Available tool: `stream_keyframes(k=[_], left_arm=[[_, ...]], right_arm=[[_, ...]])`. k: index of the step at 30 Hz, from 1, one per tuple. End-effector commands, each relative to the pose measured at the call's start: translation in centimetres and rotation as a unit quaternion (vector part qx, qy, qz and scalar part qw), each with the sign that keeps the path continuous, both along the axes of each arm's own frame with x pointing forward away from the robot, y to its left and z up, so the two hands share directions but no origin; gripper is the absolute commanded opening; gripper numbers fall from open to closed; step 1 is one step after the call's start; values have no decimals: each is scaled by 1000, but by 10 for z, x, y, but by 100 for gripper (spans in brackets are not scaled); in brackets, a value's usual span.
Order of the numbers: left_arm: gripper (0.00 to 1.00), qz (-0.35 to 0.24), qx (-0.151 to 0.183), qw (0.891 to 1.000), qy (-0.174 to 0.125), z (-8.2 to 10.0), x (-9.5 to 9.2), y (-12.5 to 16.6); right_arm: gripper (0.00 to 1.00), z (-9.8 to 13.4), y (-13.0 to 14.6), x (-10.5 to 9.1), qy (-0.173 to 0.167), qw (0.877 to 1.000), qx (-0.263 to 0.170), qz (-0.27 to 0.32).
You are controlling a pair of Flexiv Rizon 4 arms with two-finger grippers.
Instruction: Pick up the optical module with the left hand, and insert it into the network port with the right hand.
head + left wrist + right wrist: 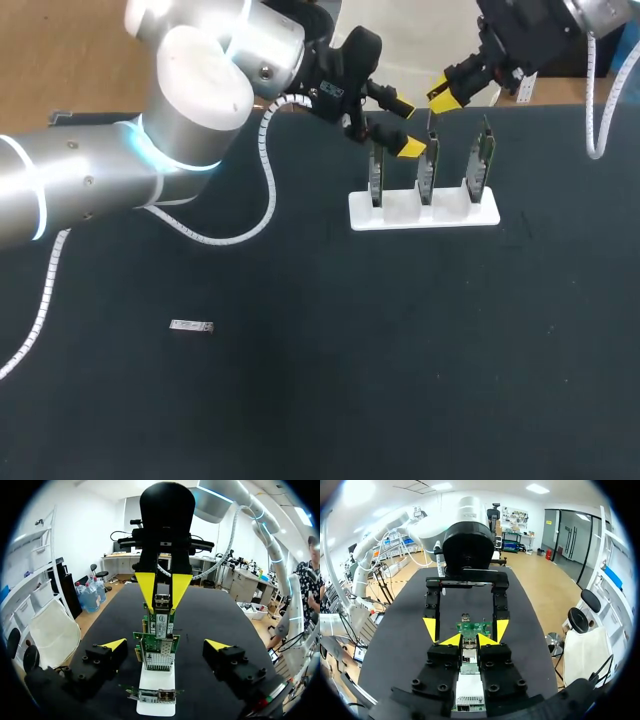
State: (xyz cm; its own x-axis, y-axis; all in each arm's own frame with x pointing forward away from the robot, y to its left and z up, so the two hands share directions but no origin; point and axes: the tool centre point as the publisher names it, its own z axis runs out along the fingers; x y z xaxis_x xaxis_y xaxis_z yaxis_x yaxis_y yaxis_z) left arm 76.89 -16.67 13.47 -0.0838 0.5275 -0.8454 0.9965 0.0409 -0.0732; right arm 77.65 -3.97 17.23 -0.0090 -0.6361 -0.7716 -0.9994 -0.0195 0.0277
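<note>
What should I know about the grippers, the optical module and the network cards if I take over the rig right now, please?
Left gripper: open and empty, beside the white plastic holder of three upright green network cards.
Right gripper: shut on a small silver optical module, at the top of the middle card.
Done: a module is up off the table and in the right gripper.
Left: seating it in the port. I cannot tell whether it is in yet.
A second silver module lies flat on the black table, away from both arms.
</note>
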Motion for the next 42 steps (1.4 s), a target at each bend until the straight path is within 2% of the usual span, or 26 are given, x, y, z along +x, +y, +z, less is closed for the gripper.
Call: stream_keyframes(k=[1,24,42], left_arm=[[100,-1,2,1000,2,0,2,-1],[100,-1,2,1000,2,0,2,-1],[100,-1,2,1000,2,0,2,-1]], right_arm=[[0,4,-1,-6,-7,1000,0,-1],[0,-6,-2,0,12,1000,-10,14],[0,1,-1,-4,5,999,-11,31]])
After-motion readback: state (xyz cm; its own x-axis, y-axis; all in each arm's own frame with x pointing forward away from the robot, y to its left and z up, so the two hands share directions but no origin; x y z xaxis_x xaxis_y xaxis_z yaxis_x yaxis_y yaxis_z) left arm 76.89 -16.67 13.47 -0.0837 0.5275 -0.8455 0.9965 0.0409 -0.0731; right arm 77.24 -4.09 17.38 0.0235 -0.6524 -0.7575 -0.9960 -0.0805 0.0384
